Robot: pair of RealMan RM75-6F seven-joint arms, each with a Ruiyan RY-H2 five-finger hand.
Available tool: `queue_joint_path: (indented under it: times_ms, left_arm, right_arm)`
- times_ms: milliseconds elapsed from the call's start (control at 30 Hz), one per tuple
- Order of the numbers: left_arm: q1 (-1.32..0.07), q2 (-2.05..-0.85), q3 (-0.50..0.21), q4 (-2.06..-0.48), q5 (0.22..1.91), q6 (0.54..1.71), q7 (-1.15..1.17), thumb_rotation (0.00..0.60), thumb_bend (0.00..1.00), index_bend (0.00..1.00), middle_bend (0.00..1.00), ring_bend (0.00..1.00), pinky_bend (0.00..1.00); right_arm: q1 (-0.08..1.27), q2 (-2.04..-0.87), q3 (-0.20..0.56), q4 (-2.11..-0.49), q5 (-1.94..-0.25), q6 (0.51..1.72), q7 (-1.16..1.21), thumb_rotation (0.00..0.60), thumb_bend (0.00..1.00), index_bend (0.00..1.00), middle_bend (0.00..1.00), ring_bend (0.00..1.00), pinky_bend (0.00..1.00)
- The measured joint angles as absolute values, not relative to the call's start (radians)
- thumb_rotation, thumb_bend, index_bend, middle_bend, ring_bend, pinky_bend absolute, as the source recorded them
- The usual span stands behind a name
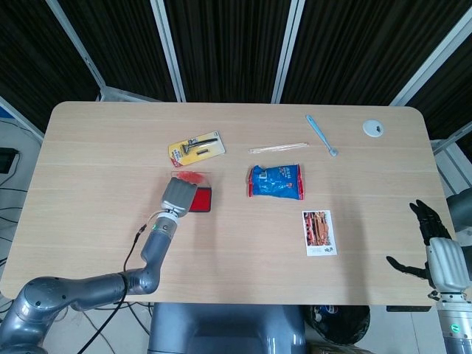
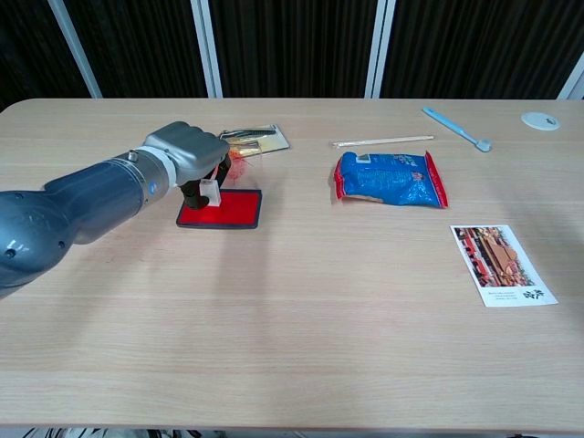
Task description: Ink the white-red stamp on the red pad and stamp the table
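Wooden surface (image 2: 301,310) where the left robot hand (image 2: 187,155) holds the stamp (image 2: 209,192) on the red pad (image 2: 222,210); a tilted lift could drag the pad or ink unevenly.

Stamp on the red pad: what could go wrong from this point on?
The left hand holds the white-red stamp down on the red ink pad. Three risks:
1. The pad is small and loose on the table; it may lift or slide when the stamp rises.
2. The hand hides the stamp in the head view, so an uneven press is hard to spot.
3. The pad's clear lid lies just behind and could be knocked.
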State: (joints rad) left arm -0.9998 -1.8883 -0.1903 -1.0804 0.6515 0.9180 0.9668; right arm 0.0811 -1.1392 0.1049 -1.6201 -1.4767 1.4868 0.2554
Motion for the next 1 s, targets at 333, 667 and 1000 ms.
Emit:
queue_joint_path:
  times_ms: [333, 667, 1000]
  left_arm:
    - [-0.996, -1.888, -0.186, -1.079, 0.652, 0.918, 0.963, 0.600, 0.53, 0.75, 0.75, 0.51, 0.55]
    - [-1.000, -1.882, -0.191, -1.090, 0.660, 0.927, 0.959, 0.600, 0.53, 0.75, 0.75, 0.51, 0.55]
    - [-0.996, -1.843, -0.202, -1.166, 0.673, 0.964, 0.957, 0.600, 0.53, 0.75, 0.75, 0.51, 0.55]
  right_arm:
    - [0.080, -1.140, 0.105, -1.620, -1.478, 1.489, 0.255, 0.600, 0.11, 0.00, 0.00, 0.00, 0.19]
    - [0.081, -1.140, 0.105, -1.621, -1.478, 1.488, 0.256, 0.600, 0.11, 0.00, 0.00, 0.00, 0.19]
    - [0.080, -1.140, 0.104, -1.618, -1.482, 1.492, 0.253, 0.600, 0.11, 0.00, 0.00, 0.00, 0.19]
